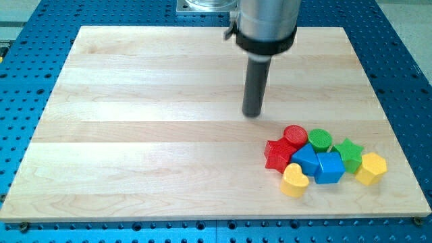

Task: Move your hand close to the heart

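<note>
The yellow heart block [294, 180] lies at the bottom left of a tight cluster in the view's lower right. My tip [252, 113] moves low over the wooden board [135, 135], above and to the left of the cluster, well apart from the heart. Between them sit a red star [278, 154] and a red cylinder [295, 136]. Two blue blocks [306, 160] [330, 167] lie to the heart's upper right.
The cluster also holds a green cylinder [320, 140], a green star [349, 153] and a yellow hexagon-like block [372, 167] at its right end. A blue perforated table [27, 40] surrounds the board.
</note>
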`<state>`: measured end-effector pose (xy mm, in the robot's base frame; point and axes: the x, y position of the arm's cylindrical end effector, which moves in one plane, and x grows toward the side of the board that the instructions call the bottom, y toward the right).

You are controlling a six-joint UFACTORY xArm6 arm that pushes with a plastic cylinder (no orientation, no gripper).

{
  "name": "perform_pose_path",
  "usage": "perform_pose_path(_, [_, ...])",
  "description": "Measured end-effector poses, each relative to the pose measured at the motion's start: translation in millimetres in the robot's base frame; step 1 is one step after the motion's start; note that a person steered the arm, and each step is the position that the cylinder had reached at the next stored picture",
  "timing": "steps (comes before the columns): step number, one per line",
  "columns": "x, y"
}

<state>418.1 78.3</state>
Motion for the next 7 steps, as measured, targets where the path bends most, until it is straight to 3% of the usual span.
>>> perform_pose_path(2, [-5,156])
perform_pose_path(3, [35,193])
perform_pose_path(7, [181,214])
